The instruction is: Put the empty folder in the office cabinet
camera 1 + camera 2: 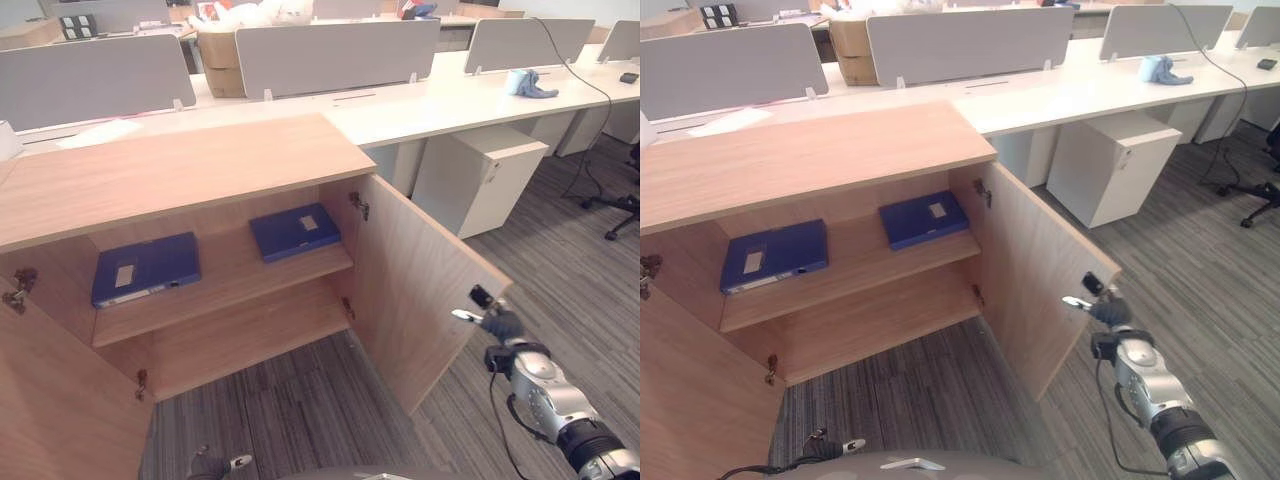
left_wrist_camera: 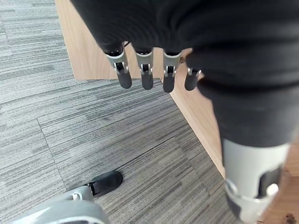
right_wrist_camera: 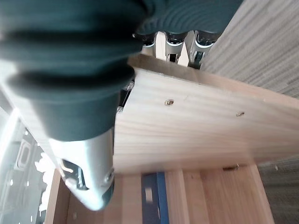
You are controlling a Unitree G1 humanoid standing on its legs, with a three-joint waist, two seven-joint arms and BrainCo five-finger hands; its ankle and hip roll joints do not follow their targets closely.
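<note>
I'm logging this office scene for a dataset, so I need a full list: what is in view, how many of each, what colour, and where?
folders: two, blue, lying flat on the cabinet's upper shelf, one left, one right
cabinet: one, light wood, both doors open, lower shelf bare
right cabinet door: one, light wood, swung out toward the right hand
desks: long white run behind the cabinet, with grey divider screens
drawer pedestals: several, white, under the desks
cardboard box: one, brown, on the far desk
cloth: one, blue, on the desk at right
carpet: grey striped floor
left hand: fingers straight, holding nothing, hanging low over the carpet
right hand: at the right door's outer edge
</note>
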